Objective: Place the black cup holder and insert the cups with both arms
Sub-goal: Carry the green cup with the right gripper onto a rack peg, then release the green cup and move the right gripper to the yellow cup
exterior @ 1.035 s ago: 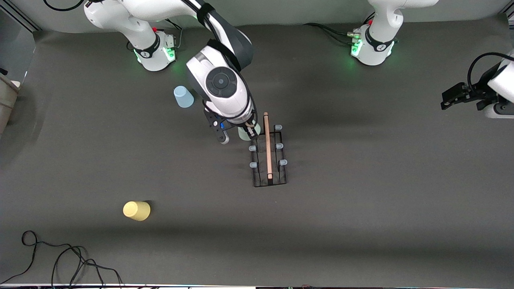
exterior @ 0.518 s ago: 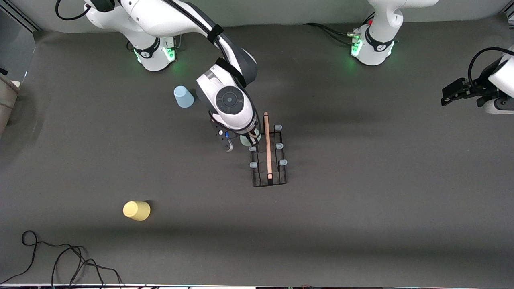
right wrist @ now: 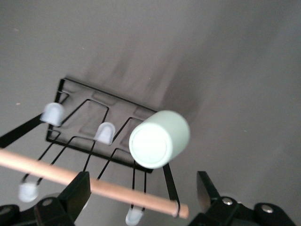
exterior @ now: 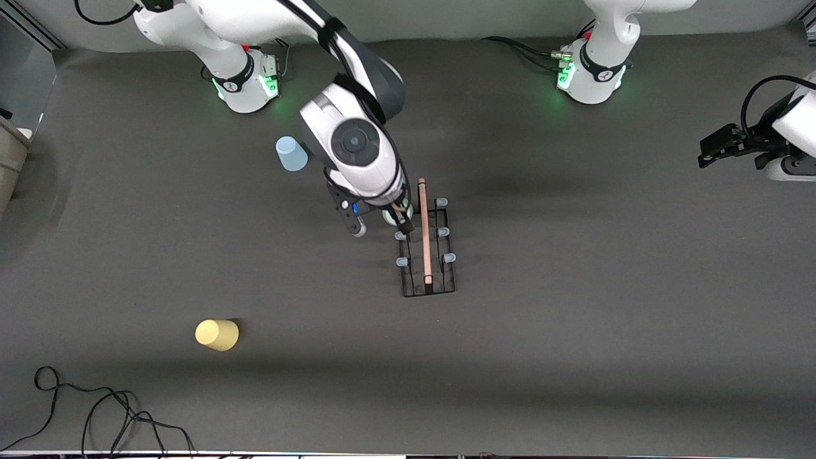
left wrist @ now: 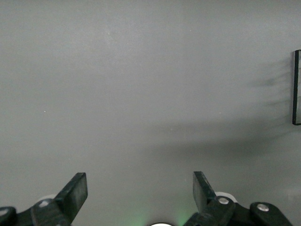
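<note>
The black cup holder stands mid-table with its wooden handle on top. The mint green cup sits upside down on the peg nearest the robots' bases, on the right arm's side of the holder; it also shows in the right wrist view. My right gripper is open just above that cup and holds nothing. The blue cup and the yellow cup stand upside down on the table. My left gripper waits open and empty at the left arm's end of the table.
Black cables lie at the table's edge nearest the front camera, toward the right arm's end. A box stands past the right arm's end of the table. The other five pale-tipped pegs of the holder are bare.
My right gripper went down with the mint cup at the holder's peg, then rose a little without it. The cup stays on the peg. The left arm barely moved.
</note>
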Motion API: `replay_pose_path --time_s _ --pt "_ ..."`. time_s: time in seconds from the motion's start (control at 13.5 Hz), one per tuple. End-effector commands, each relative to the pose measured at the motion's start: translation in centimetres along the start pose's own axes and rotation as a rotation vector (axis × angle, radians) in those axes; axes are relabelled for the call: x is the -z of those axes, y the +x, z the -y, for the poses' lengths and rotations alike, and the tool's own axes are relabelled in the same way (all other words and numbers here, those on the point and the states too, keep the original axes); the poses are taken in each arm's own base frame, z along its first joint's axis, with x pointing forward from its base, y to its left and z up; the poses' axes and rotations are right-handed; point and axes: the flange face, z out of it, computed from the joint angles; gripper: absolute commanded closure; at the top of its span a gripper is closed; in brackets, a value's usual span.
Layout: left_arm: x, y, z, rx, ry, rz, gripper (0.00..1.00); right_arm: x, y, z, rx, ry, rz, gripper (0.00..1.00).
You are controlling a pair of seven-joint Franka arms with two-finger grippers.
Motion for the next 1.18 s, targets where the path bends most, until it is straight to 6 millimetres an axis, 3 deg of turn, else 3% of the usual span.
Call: replay_pose_path --time_s 0.0,0.15,0.37,0.74,1.04,1.11 --pt "0.2 -0.1 0.0 -0.022 -0.019 -0.004 0.00 7.3 1.0 -0.3 0.022 -0.017 -0.027 0.00" --pt "0.3 -0.1 0.1 -0.019 -0.019 -0.005 0.00 10.7 2.8 -1.5 0.117 -0.025 -0.037 0.00" --pt "0.3 -0.1 0.1 -0.019 -0.021 -0.006 0.00 14.5 8.4 -2.9 0.348 -0.054 -0.059 0.00" --pt "0.6 0.0 0.2 -0.019 -0.019 -0.024 0.00 18.8 24.2 -4.4 0.718 -0.072 -0.118 0.00" --pt "0.4 0.2 0.3 -0.017 -0.016 -0.028 0.01 20.2 38.1 -6.2 0.986 -0.058 -0.168 0.00" --pt "0.4 0.2 0.4 -0.021 -0.007 -0.028 0.01 19.7 40.2 -5.9 1.042 -0.050 -0.192 0.00"
